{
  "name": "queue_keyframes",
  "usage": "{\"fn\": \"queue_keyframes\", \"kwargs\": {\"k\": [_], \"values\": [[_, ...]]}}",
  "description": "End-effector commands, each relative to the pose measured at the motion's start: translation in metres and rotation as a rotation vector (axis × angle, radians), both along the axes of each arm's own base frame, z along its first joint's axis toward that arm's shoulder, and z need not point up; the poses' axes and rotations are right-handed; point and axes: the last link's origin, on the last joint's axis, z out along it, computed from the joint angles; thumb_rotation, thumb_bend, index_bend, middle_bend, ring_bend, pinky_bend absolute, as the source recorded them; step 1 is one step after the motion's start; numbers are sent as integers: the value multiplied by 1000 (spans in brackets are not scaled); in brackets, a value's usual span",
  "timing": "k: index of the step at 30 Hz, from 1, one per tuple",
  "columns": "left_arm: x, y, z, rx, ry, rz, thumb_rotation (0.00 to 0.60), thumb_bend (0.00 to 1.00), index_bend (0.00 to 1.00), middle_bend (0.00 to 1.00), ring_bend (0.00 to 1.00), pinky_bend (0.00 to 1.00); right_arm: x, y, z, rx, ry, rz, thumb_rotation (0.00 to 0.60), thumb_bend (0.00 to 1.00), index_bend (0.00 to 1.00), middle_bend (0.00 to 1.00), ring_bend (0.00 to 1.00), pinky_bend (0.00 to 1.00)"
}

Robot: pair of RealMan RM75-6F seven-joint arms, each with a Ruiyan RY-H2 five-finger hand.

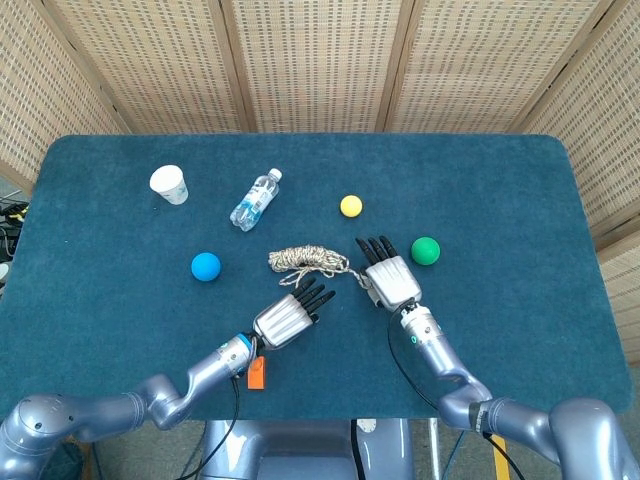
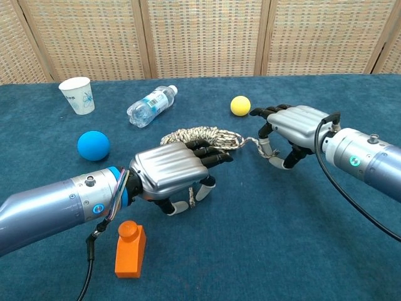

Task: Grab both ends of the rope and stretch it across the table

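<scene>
Two ribbed, silver-backed hands flank the rope [image 2: 203, 135], a braided beige cord bunched in a loose coil on the table [image 1: 500, 180]. The left robot hand [image 2: 172, 172] sits just near of the coil, dark fingers curled downward around a strand hanging beneath its palm; whether it truly grips that end is hidden by the knuckles. The right robot hand [image 2: 293, 127] pinches the rope's other end below its palm. Beside the left wrist stands a blocky orange plastic piece [image 2: 130, 249]. Beyond the right hand lies a smooth yellow ball [image 2: 240, 105].
</scene>
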Motion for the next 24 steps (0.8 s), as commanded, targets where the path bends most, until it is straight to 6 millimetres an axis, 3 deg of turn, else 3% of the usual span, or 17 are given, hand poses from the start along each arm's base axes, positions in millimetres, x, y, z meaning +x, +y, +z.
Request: {"fn": "queue_keyframes", "kwargs": {"k": [1,24], "values": [[0,-1,-1,2,3,-6,600,372,527,0,0,0,0,0,0,0,-2,-3,600,537,688,0,0,0],[-2,3,-1,26,20,21,600,436,601,0,0,0,2,2,0,2,2,0,600,536,690,0,0,0]]}}
